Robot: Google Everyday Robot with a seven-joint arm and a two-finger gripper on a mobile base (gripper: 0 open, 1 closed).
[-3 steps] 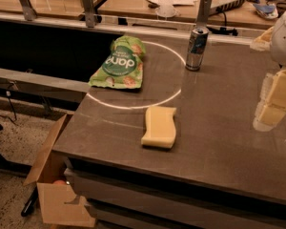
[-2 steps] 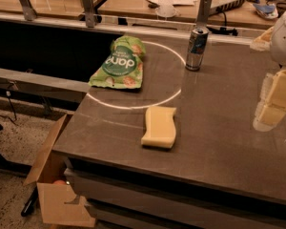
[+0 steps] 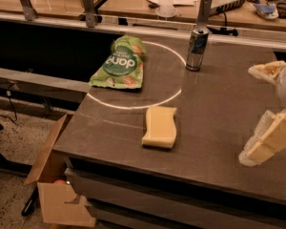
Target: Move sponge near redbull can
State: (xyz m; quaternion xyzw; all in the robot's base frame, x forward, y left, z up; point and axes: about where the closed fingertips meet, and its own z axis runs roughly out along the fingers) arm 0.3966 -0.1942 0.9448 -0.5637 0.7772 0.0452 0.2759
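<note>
1. Two pale fingers of the gripper [image 3: 248, 114] stand spread wide with nothing between them, hovering over the table's [image 3: 219, 109] right margin, likely poised for a reach.
2. The sponge [image 3: 159, 126] lies flat well off to the gripper's picture-left, roughly level with it, near the front edge.
3. The redbull can [image 3: 198, 48] stands upright farther back than the gripper, well apart from the sponge; the move is not yet made.
4. A green snack bag [image 3: 119, 63] lies beyond the sponge, farthest from the gripper.
5. The frame edge cuts off the wrist and arm, and the can's print is hard to make out.
</note>
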